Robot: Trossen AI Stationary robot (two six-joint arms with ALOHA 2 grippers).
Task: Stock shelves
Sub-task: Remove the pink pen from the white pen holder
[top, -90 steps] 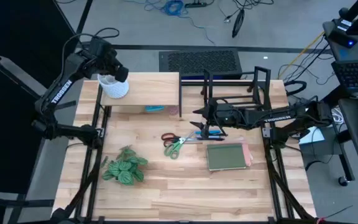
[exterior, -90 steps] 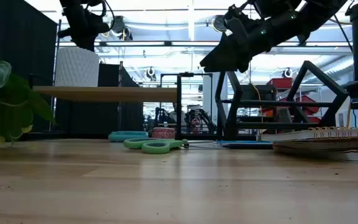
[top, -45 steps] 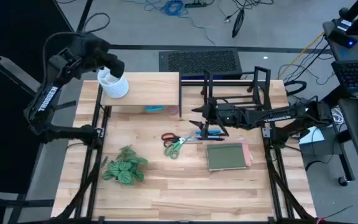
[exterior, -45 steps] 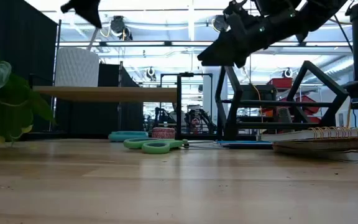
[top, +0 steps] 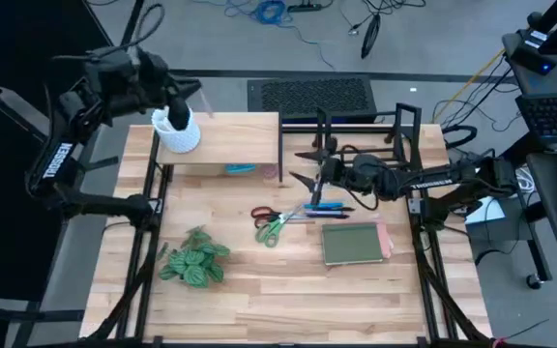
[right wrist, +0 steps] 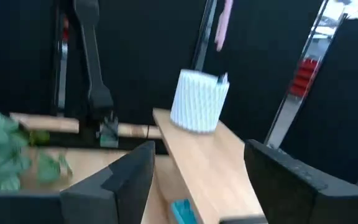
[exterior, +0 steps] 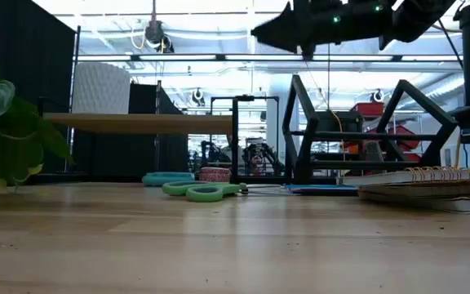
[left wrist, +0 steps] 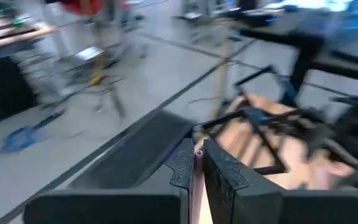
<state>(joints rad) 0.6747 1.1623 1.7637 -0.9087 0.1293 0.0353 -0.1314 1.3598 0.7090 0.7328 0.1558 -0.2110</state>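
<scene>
The left claw (top: 184,97) is clenched on a thin pink stick-like object (left wrist: 193,186), which the left wrist view shows pinched between its two dark fingers. It hangs above the bench's far-left corner, just over a white ribbed cylindrical cup (top: 178,134). The right wrist view shows the pink stick above the cup's rim, not touching it.

The cup stands at the left end of the low pale-wood flat-topped riser shelf (top: 235,143), which sits along the far edge of the light wooden bench (top: 288,290) on its left half. Under the shelf's front edge lie a teal flat object (top: 241,169) and a small reddish roll (exterior: 214,174).

The right claw (top: 303,167) is released and grasps nothing, its fingers spread wide. It hovers well above the bench near the middle, just in front of the black metal wire-frame rack (top: 366,126), which stands at the far edge on the right half, beside the shelf.

Nearer the front lie green-handled scissors (top: 271,225) and blue pens (top: 325,207). A green spiral-bound notebook (top: 353,243) rests on a pink one. A green leafy plant (top: 194,261) sits toward the front-left corner.
</scene>
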